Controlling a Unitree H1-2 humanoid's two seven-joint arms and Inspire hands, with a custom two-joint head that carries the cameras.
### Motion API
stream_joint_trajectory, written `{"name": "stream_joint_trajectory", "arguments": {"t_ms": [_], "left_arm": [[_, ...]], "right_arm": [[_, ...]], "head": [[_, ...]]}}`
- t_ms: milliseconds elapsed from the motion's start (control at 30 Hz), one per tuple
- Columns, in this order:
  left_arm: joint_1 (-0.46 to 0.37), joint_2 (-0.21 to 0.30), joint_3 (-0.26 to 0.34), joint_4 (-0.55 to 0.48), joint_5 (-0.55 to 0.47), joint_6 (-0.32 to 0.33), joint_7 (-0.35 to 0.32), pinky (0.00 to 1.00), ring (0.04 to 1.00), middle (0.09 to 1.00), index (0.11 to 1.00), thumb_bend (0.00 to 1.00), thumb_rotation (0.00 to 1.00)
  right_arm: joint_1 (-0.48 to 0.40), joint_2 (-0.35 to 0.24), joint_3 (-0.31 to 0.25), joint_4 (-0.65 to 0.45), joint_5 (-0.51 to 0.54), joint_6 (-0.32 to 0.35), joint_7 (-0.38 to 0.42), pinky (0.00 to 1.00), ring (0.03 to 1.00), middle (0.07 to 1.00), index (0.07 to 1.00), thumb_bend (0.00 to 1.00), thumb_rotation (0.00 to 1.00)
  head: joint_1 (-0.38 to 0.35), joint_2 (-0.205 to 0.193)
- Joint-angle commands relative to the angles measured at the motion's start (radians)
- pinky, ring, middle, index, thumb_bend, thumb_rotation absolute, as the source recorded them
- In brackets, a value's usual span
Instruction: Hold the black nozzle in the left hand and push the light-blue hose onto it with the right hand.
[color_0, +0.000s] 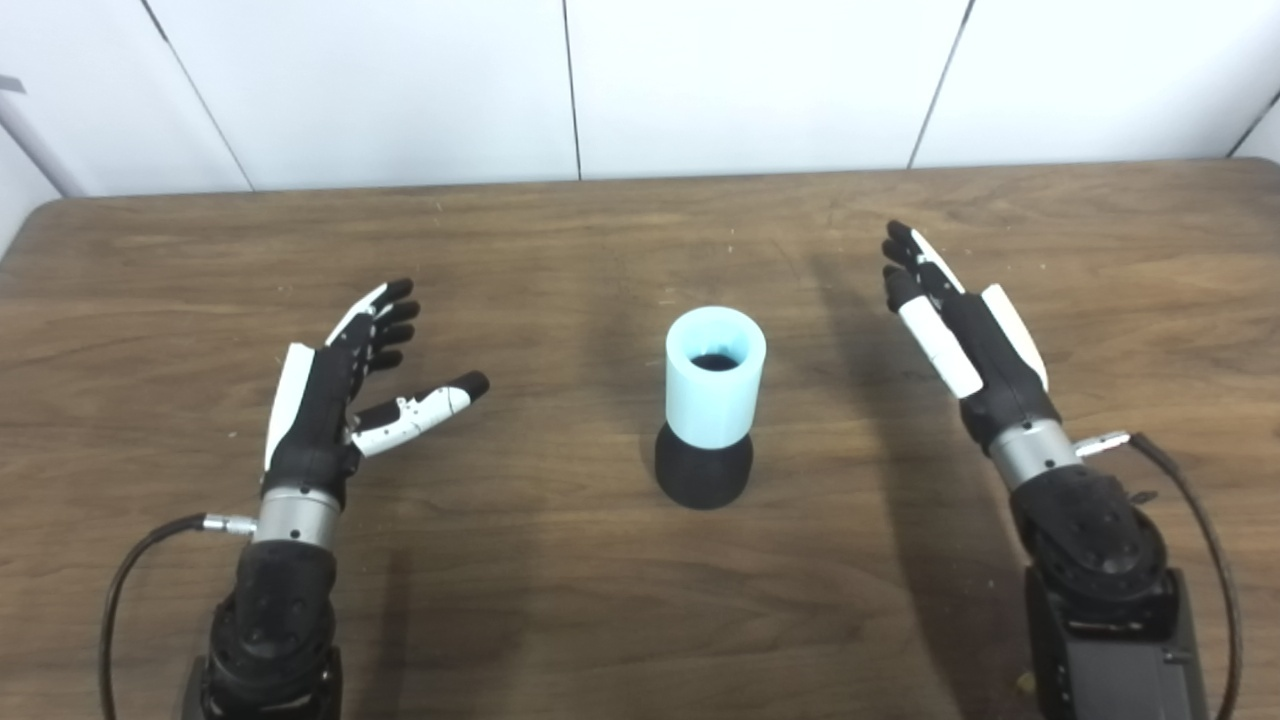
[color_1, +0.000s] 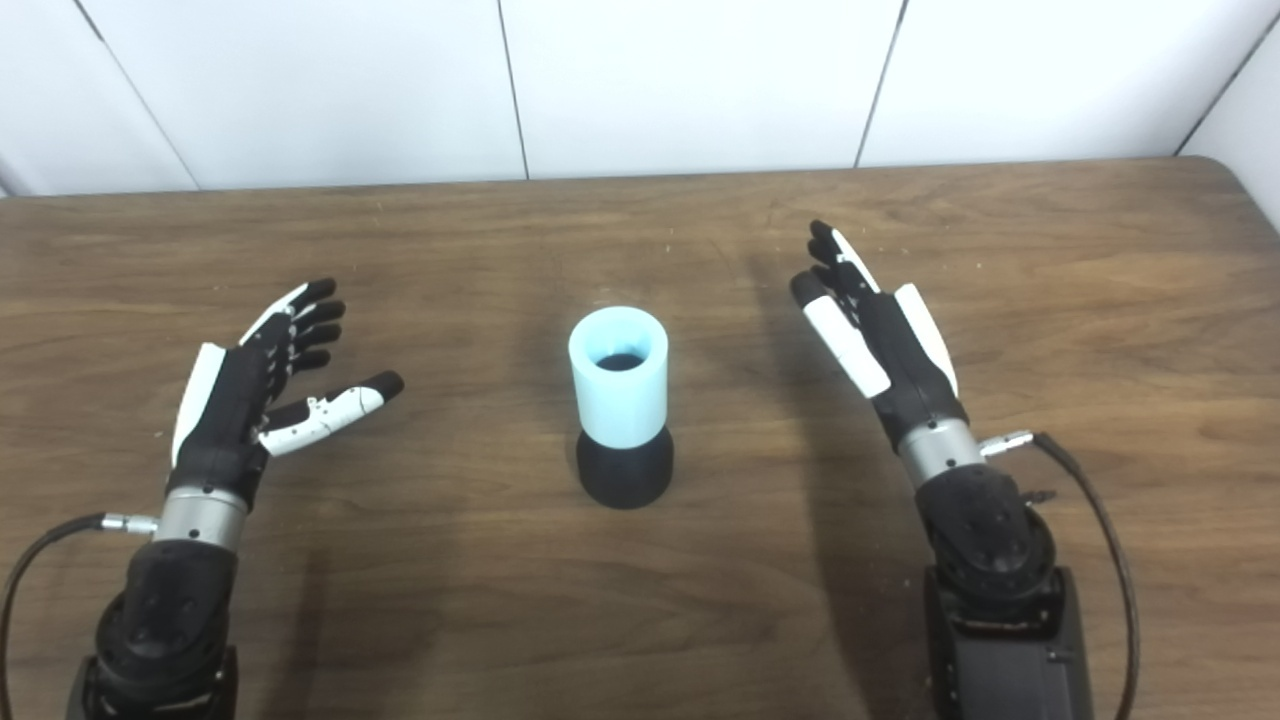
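Note:
The light-blue hose (color_0: 714, 375), a short wide tube, stands upright on top of the black nozzle (color_0: 703, 476) in the middle of the wooden table (color_0: 600, 230). The nozzle's flared black base shows below the tube, and black shows down inside the tube's mouth. My left hand (color_0: 345, 385) hovers well to the left of them, open, fingers spread and thumb pointing toward the pair. My right hand (color_0: 955, 325) is off to the right, open, fingers straight and pointing away. Neither hand touches anything.
The table's far edge meets a white panelled wall (color_0: 700, 80). Black cables (color_0: 1190, 510) run from both wrists down toward the near edge. The table's rounded right corner (color_1: 1225, 170) shows in the right eye view.

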Motion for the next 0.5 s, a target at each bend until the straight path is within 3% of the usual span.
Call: {"name": "stream_joint_trajectory", "arguments": {"t_ms": [0, 267, 467], "left_arm": [[-0.010, 0.002, 0.006, -0.007, -0.018, -0.037, 0.023, 0.80, 0.827, 0.838, 0.820, 0.66, 0.34], [0.007, -0.014, 0.000, 0.022, -0.072, -0.024, 0.027, 0.81, 0.832, 0.841, 0.829, 0.64, 0.33], [0.013, -0.048, 0.014, 0.032, -0.103, -0.020, 0.063, 0.77, 0.824, 0.835, 0.825, 0.58, 0.37]], "right_arm": [[-0.017, -0.001, -0.014, -0.001, 0.047, -0.028, -0.027, 0.94, 0.969, 0.965, 0.973, 0.43, 1.00], [0.010, -0.040, 0.021, 0.059, 0.026, -0.129, -0.098, 0.95, 0.972, 0.954, 0.971, 0.43, 1.00], [0.017, -0.038, 0.022, 0.066, 0.062, -0.130, -0.119, 0.94, 0.980, 0.962, 0.969, 0.43, 1.00]], "head": [[0.002, 0.000], [-0.001, -0.002], [-0.006, -0.004]]}}
